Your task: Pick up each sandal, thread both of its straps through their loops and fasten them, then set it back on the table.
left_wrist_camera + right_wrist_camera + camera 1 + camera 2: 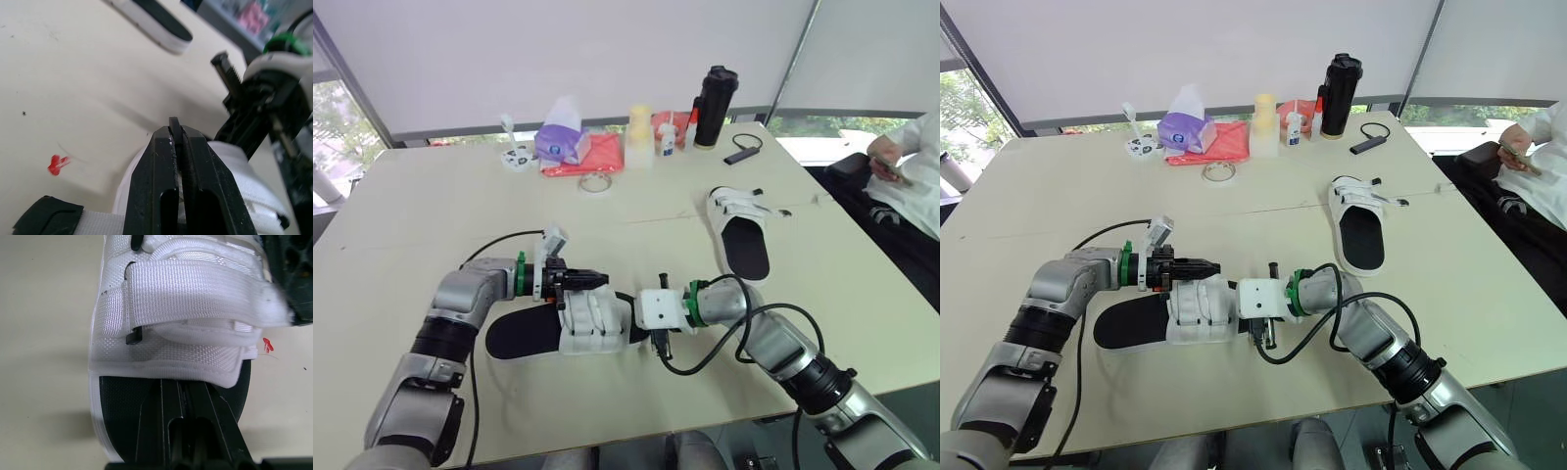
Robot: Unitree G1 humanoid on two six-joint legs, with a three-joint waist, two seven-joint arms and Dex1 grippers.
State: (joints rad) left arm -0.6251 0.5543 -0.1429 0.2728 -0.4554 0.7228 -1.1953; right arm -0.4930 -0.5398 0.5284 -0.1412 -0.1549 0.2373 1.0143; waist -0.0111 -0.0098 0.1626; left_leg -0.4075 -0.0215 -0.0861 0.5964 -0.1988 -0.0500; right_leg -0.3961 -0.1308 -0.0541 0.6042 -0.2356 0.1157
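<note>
Left end effector (602, 281): lying closed on white-strapped, black-soled fabric sandal (592, 328).
Right end effector (183, 394): pointing closed into sandal's toe.

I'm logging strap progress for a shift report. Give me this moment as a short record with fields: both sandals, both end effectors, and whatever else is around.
near sandal: resting on the table between both arms, white straps lying across its upper
far sandal: flat on the table to the robot's right, strap ends sticking out sideways
left end effector: shut, at the near sandal's straps
right end effector: shut, at the near sandal's toe end
back edge: tissue box, black flask
person: seated at far right
</note>
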